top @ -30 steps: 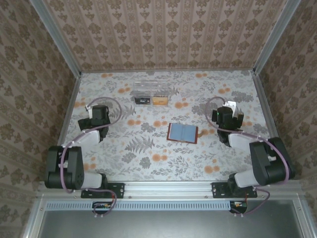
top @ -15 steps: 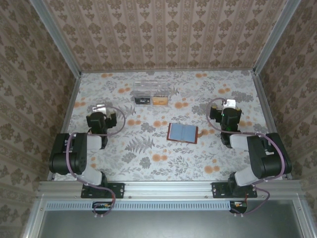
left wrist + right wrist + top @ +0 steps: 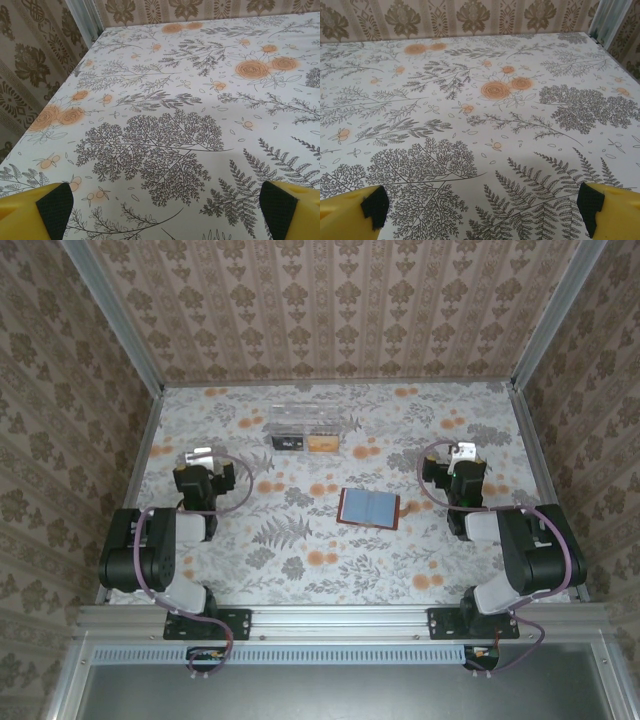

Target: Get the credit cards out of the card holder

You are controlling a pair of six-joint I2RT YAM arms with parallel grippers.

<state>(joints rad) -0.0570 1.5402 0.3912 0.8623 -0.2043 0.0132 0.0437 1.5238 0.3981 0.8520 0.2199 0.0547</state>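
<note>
The card holder [image 3: 369,507] lies opened flat at mid-table, its blue-grey inner faces up inside a brown rim. A dark card [image 3: 288,443] and a tan card [image 3: 322,443] sit at the front of a clear plastic box [image 3: 305,420]. My left gripper [image 3: 197,456] is far to the holder's left, and its fingers spread wide over bare cloth [image 3: 165,220]. On the holder's right, my right gripper [image 3: 463,454] is also open above bare cloth [image 3: 482,215]. Both stand well apart from the holder, and neither holds anything.
Floral cloth [image 3: 300,560] covers the table. Patterned walls with metal corner posts [image 3: 150,380] close in the left, right and back. Both arms are folded up over their bases at the near edge.
Both arms have folded back over their bases, and the grippers have shifted slightly toward the far side. The card holder and box have not moved. Both grippers remain open.
</note>
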